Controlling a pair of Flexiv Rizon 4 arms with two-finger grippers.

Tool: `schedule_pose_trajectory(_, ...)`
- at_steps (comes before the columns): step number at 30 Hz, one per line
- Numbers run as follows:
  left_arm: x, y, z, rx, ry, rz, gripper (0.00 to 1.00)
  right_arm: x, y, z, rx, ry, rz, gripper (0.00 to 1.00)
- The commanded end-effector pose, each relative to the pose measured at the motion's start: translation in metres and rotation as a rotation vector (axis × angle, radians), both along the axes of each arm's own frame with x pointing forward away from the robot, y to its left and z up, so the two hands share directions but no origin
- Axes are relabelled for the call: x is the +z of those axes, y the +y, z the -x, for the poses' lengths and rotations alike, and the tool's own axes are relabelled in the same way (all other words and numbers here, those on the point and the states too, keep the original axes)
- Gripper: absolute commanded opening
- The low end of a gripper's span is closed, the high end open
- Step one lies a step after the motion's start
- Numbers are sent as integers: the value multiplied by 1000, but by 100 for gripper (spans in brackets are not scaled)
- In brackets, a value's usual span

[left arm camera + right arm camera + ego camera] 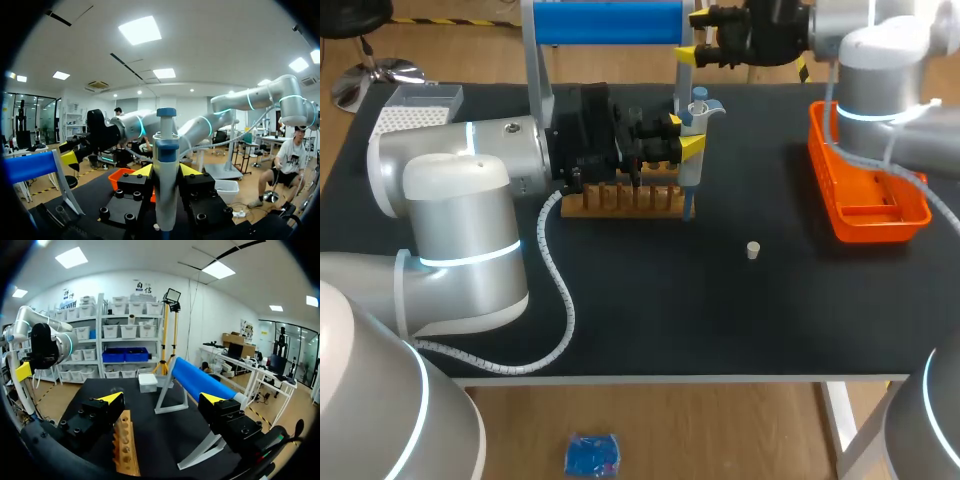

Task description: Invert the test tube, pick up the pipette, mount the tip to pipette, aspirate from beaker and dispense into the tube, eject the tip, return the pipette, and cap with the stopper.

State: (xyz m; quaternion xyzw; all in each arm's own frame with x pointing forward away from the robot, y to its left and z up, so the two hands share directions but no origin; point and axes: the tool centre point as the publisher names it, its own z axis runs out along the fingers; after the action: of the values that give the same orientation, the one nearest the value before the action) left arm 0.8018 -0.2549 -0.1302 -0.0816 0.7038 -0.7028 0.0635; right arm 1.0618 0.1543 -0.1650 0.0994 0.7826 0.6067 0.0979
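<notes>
Black bench (650, 310): wooden rack (623, 198) near middle. Small stopper (753, 250) alone on bare surface, well right of rack. Orange tray (865, 195) at right edge. White box (415, 112) at far left corner. Blue roll stand (610, 22) at back. Left gripper (166, 172) fingers clamped on pipette (166, 150), held upright at rack's right end. Right gripper (162, 400) fingers wide apart, holding nothing, by stand at bench's back, rack ahead.

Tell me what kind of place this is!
Probably a robot science lab: the robot's left arm holds a pipette upright beside a wooden test-tube rack, and what looks like a white tip box sits on the black table.
</notes>
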Motion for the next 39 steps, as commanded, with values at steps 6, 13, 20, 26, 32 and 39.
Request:
schedule_pose_trajectory(6, 0, -2, 1, 6, -1, 2, 0, -2, 0, -1, 6, 7, -3, 100)
schedule_pose_trajectory(13, 0, -2, 1, 6, -1, 2, 0, -2, 0, -1, 6, 7, -3, 100)
schedule_pose_trajectory(20, 0, -2, 1, 6, -1, 2, 0, -2, 0, -1, 6, 7, -3, 100)
schedule_pose_trajectory(26, 0, -2, 1, 6, -1, 2, 0, -2, 0, -1, 6, 7, -3, 100)
schedule_pose_trajectory(32, -2, 30, -19, 81, 31, -65, 0, -2, 0, -1, 6, 7, -3, 100)
schedule_pose_trajectory(39, 15, 91, -41, 157, 13, -126, 0, -2, 0, -1, 6, 7, -3, 100)
